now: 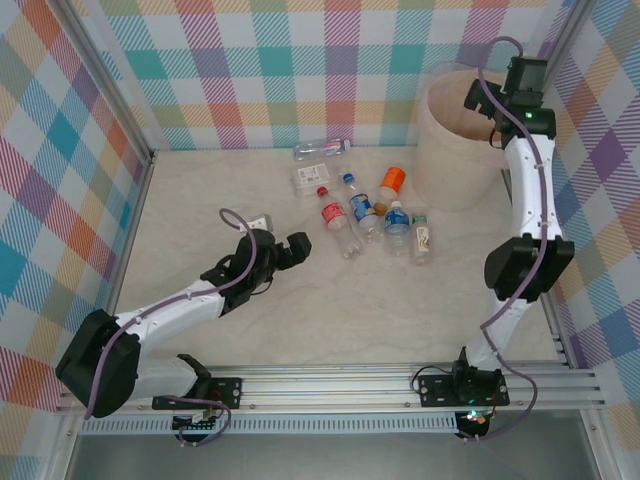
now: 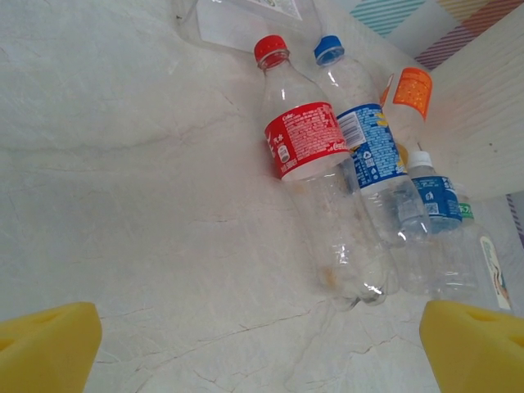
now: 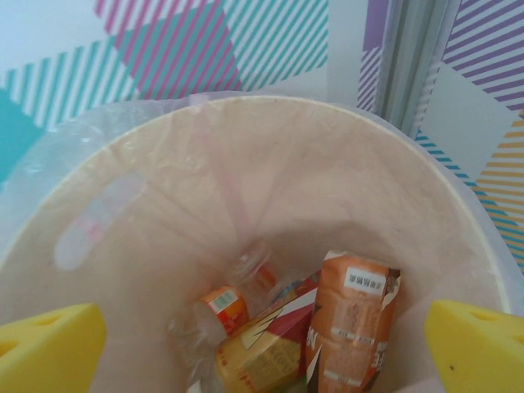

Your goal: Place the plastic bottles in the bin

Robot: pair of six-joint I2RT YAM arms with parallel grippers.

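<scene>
Looks like grab time on the left. Got the left gripper (image 2: 262,344) gaping wide with nothing in it, low over the table (image 2: 123,205), and the plastic bottles (image 1: 362,212) lying in a clump just ahead and a bit to the right, not touching. Best to go for the red-capped bottle (image 2: 315,180) first: closest, on the left edge of the pile, free on that side. Worth straddling it across the body near the label, then squeezing gently, being thin plastic and likely to squash or slip. Careful not to shove the blue-capped bottle (image 2: 372,151) snug beside it. Meanwhile, got the right gripper (image 3: 262,344) spread wide and empty above the bin (image 3: 147,213), looking down on orange-labelled packs (image 3: 348,327) at the bottom.
</scene>
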